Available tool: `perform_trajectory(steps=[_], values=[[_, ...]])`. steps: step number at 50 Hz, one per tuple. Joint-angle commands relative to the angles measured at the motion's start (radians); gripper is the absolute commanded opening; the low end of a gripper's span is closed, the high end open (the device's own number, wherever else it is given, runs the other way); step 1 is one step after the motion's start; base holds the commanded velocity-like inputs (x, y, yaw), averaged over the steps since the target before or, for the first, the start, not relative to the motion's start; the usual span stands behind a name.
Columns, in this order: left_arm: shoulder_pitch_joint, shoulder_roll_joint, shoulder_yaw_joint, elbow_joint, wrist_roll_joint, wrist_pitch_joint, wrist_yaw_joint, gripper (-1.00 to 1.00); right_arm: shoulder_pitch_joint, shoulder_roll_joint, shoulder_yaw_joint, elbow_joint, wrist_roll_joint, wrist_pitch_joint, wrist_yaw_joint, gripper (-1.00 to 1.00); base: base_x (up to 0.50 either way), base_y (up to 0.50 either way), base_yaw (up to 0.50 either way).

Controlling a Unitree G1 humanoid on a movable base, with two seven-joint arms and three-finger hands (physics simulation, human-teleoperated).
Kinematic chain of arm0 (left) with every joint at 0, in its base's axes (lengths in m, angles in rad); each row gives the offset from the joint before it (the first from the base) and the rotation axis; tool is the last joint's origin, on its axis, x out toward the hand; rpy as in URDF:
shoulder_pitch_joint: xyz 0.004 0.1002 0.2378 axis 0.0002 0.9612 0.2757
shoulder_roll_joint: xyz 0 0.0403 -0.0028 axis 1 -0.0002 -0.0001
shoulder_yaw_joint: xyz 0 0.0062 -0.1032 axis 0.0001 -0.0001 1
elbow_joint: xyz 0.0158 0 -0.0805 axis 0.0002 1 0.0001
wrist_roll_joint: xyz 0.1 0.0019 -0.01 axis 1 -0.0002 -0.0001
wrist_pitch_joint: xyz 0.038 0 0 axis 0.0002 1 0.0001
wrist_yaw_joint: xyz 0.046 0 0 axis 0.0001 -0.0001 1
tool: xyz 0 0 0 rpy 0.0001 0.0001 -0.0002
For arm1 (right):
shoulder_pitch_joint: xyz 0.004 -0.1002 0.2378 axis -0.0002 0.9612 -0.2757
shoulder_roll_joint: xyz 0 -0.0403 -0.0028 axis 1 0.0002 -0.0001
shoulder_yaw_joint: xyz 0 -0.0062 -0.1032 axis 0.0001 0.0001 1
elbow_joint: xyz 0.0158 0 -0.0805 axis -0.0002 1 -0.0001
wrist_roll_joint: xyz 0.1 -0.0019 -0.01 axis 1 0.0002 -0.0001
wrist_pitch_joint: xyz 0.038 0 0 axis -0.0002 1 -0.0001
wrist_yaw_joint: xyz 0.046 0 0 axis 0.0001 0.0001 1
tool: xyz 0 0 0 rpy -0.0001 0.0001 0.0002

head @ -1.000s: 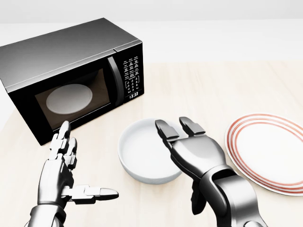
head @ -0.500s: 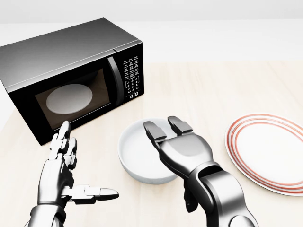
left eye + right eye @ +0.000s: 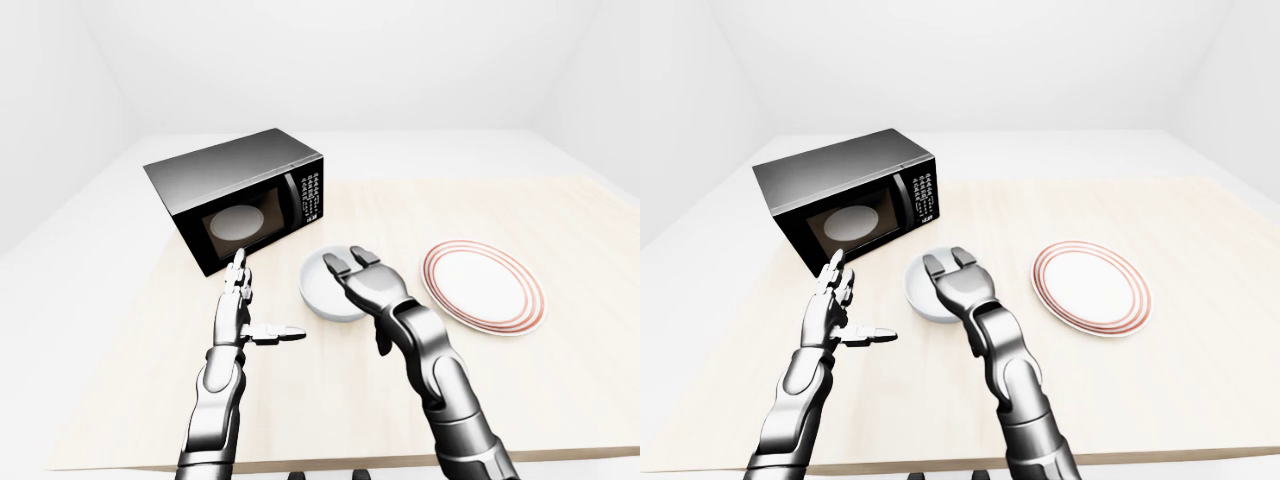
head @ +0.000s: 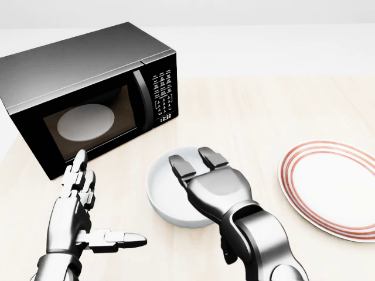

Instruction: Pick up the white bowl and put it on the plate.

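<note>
The white bowl sits on the wooden table at the middle of the head view, partly covered by my right hand. My right hand hovers over the bowl's right half with its fingers extended and open, pointing toward the top left. The white plate with red rings lies on the table at the right of the head view, apart from the bowl. My left hand is open and empty at the lower left, fingers up and thumb out toward the bowl.
A black microwave with its door shut stands at the upper left of the head view, just above the bowl. The wooden table ends at a near edge along the bottom of the left-eye view.
My right hand has moved left and slightly down across the bowl, covering more of it. The left hand, bowl and plate have not moved.
</note>
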State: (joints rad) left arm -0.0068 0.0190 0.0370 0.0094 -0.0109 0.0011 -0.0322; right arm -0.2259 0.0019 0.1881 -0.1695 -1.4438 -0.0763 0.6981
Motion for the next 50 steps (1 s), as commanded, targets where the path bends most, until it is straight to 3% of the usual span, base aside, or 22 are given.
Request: perform_trajectory(steps=[1,50], values=[[0.000,0.000,0.000,0.000,0.000,0.000,0.000,1.00,-0.005,0.009,0.011,0.036,-0.017,-0.003,0.000,1.00,0.00,0.00,0.00],[0.000,0.000,0.000,0.000,0.000,0.000,0.000,1.00,-0.033,0.009,0.021,0.221,-0.030,0.005,-0.033,1.00,0.00,0.00,0.00]])
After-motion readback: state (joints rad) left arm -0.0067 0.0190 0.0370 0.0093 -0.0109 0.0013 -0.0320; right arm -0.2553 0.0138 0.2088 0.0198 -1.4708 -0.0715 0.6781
